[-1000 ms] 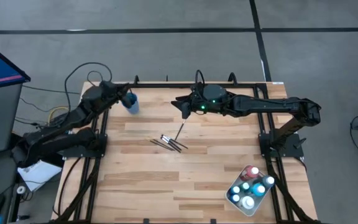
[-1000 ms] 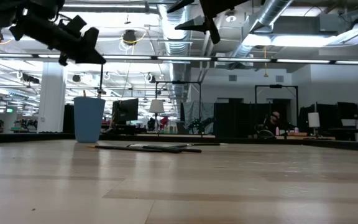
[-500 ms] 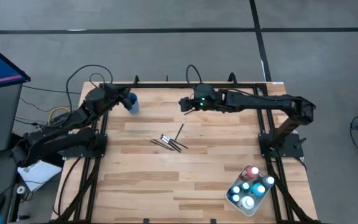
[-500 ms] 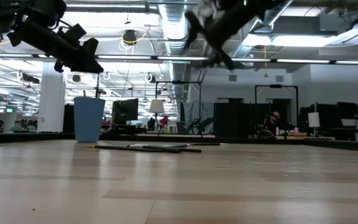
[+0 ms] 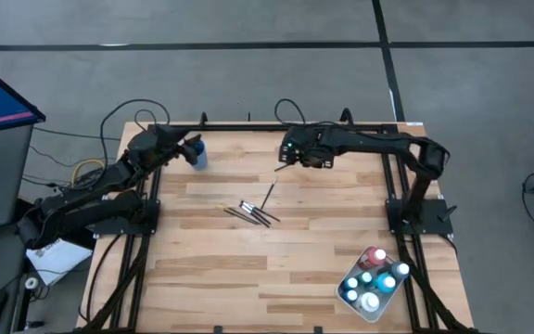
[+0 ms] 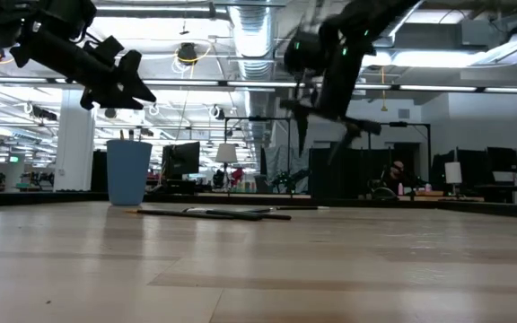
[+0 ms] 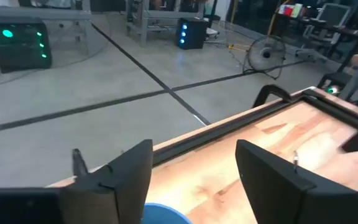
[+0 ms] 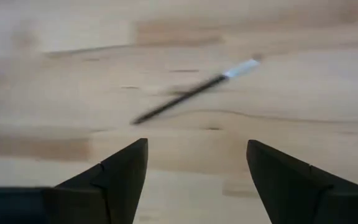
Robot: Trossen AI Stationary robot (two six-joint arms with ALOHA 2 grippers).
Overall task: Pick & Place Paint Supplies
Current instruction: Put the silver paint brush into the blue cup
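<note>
Hovering spread over lone paintbrush (image 5: 269, 194): right end effector (image 5: 286, 160) | left end effector (image 5: 193, 147) spread above blue cup (image 5: 198, 156) | bottles (image 5: 371, 281) in tray (image 5: 343, 293) (done?) | brushes (image 5: 251, 213) left on bench (image 5: 211, 269)

1. The high view is evenly and softly lit; the desk (image 5: 276, 250) shows only faint shadows beneath the arms.
2. In the low view, ceiling strip lights (image 6: 240, 85) glare brightly, leaving the arms as dark silhouettes against them.
3. The right arm (image 6: 335, 63) is smeared by motion blur there.
4. The right wrist view is blurred throughout; the paintbrush (image 8: 194, 92) appears as a soft streak.
5. The near desk surface in the low view is out of focus.
</note>
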